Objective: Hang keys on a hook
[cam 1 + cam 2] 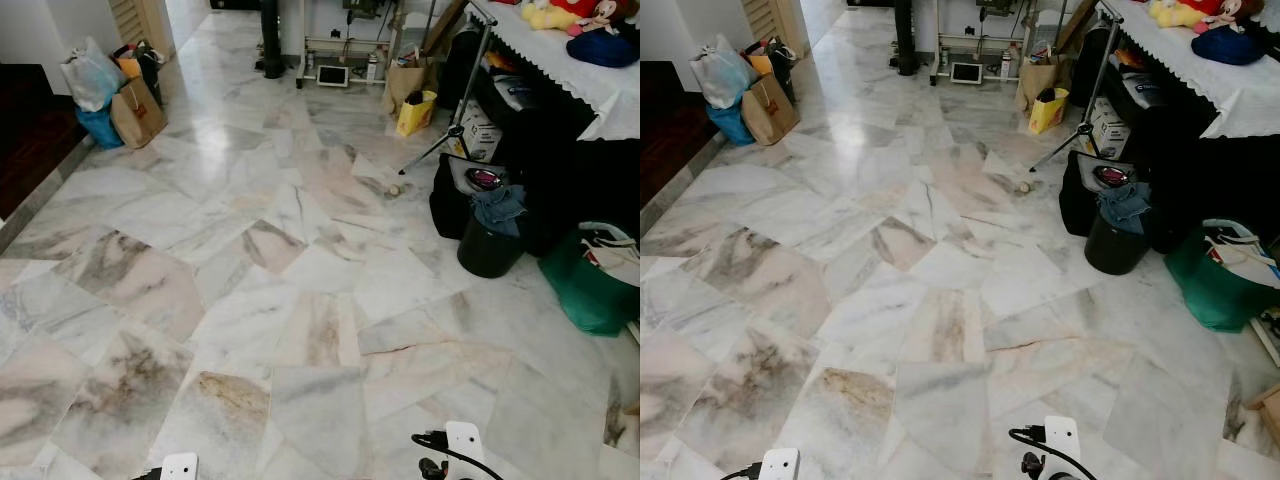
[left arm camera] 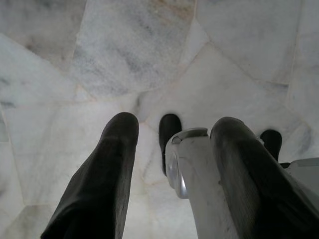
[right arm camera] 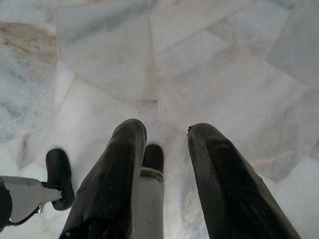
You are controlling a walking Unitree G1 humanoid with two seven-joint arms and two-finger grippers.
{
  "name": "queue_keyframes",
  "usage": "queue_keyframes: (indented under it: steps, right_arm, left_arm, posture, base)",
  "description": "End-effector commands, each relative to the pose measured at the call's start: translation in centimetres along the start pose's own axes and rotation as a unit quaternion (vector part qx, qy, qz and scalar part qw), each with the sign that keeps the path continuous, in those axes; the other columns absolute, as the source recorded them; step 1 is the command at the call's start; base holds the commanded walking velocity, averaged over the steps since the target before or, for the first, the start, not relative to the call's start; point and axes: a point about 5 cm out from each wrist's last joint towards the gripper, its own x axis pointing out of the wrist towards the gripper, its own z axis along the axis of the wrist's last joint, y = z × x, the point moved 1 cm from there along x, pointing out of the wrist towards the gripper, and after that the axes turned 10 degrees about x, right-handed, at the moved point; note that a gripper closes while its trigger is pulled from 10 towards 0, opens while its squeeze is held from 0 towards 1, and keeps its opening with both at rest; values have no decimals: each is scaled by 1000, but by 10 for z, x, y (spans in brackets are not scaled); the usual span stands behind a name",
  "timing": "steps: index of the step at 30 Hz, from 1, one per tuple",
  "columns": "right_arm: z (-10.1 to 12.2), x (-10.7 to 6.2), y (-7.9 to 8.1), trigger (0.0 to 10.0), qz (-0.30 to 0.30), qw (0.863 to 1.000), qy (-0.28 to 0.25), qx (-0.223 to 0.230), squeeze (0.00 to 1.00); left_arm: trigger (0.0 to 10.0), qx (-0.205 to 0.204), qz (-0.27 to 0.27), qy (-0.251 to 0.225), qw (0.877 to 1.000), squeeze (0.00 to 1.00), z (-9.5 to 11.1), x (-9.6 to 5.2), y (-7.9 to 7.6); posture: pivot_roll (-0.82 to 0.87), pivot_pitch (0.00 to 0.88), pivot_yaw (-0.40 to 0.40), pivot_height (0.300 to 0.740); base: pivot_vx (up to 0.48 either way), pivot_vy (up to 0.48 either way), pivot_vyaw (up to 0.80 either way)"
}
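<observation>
Robot stands on a marble floor (image 1: pixel 300 300) of irregular grey and pink slabs, head camera pitched down and forward. Both arms hang low. Left pincer (image 2: pixel 172 144): the two black fingers stand apart, nothing between them, marble below. Right pincer (image 3: pixel 167 144): fingers likewise apart and empty, aimed at the floor. Keys and hook: neither can be made out anywhere in these pictures, so their position is unknown; a small pale object (image 1: pixel 394 190) lies on the floor near the foot of a tripod (image 1: pixel 455 100), too small to identify. Surroundings: paper and plastic bags (image 1: pixel 115 90) at the far left wall, a yellow bag (image 1: pixel 415 112) ahead, a black bin (image 1: pixel 488 240) with blue cloth in it, a green bag (image 1: pixel 590 285), and a counter (image 1: pixel 560 60) with a white lace cloth carrying soft toys on the right. Handling judgement, from the task alone: a key bunch should be light, rigid metal, loose and jangly, smooth enough to slip and swing. Best hold is probably across the flat of a key or fob, leaving the ring hanging free and open to pass over the hook; pinching the ring itself would block it. Not fragile; moderate squeeze suffices. First need is to locate the keys.
</observation>
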Motion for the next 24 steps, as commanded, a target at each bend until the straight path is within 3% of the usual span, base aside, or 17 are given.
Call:
queue_keyframes:
  steps: [1, 18, 24]
  right_arm:
    - [0, 0, -2, 10000, -5, 1000, 3, -2, 0]
    - [-2, 0, 1, 10000, 0, 1000, 10, -12, 0]
    - [-3, 0, 1, 10000, 0, 1000, 13, -14, 0]
  left_arm:
    - [10000, 2, 0, 7, 1000, 0, -2, 0, 0]
    - [10000, 28, 6, 6, 1000, 0, 2, 1, 5]
    - [10000, 20, 12, 8, 1000, 0, 1, 0, 6]
  posture:
    - [80, 0, -67, 740]
    - [71, 0, -56, 740]
    - [64, 0, -53, 740]
  base:
    - [0, 0, -531]
    - [0, 0, -693]
    - [0, 0, -746]
